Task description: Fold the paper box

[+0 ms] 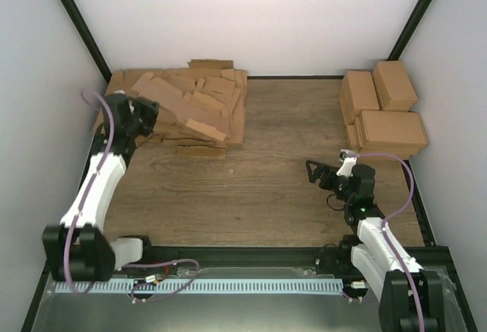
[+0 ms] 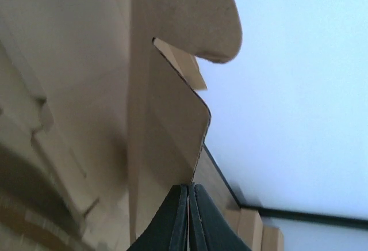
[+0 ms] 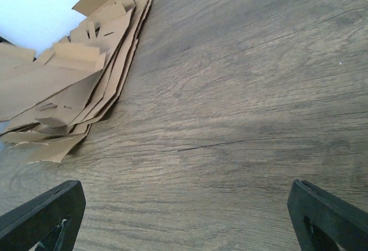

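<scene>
The left hand (image 1: 146,111) reached over the far-left corner of the worktop (image 1: 266,187), into the near-left edge of a heap of flat cardboard sheets (image 1: 205,111). In the left wrist view its two dark fingers (image 2: 172,222) were clenched together, and the thin edge of one brown sheet ran straight down into the seam between their tips. That sheet was the paper box (image 2: 172,124), here an unfolded blank with a notched outline. It rose from the pinch and away from the camera, standing on edge against the pale wall behind. More brown sheets lay close behind it on the left of that view, and the pinched sheet had a rounded flap (image 2: 195,21) showing above its notch. From the top view I could not tell which sheet of the heap was the pinched one, since the hand covered the spot.

The right hand (image 1: 312,170) hung over the bare wood at the right of the worktop, well apart from the heap. Its fingers (image 3: 40,219) were spread wide and grasped nothing, with only wood grain between them. The heap (image 3: 86,90) lay far off at the upper left of its view. A few folded brown boxes (image 1: 384,111) sat stacked in the far-right corner.
</scene>
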Motion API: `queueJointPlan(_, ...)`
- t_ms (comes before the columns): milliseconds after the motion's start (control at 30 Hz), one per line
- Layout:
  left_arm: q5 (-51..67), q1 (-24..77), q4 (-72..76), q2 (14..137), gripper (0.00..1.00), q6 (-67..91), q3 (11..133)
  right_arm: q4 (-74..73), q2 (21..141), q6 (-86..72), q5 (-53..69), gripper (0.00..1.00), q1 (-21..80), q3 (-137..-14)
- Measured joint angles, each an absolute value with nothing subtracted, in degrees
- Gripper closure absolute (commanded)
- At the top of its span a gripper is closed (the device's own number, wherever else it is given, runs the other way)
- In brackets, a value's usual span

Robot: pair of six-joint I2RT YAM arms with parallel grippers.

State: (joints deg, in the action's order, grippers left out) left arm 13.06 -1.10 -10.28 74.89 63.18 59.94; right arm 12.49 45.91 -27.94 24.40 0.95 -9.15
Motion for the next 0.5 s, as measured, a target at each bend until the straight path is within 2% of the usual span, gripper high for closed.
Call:
queueJointPlan(367, 10.83, 13.17, -20.56, 33.23, 0.94, 76.36, 28.23, 12.47, 45.19, -27.94, 24.25, 0.0, 0.95, -9.15)
queueJointPlan(400, 10.55, 14.68, -21.87, 29.54, 0.89, 77.82, 25.85, 12.47, 45.19, -27.94, 24.25, 0.0, 0.95, -9.15)
queueJointPlan(433, 10.33, 15.84, -23.18, 26.5, 0.77, 78.89, 24.05, 12.47, 45.19, -27.94, 24.23, 0.0, 0.95, -9.15)
queueJointPlan(500, 9.76, 17.19, -26.09, 22.22, 0.46, 80.27, 22.24, 12.47, 45.19, -27.94, 24.23, 0.0, 0.95, -9.15)
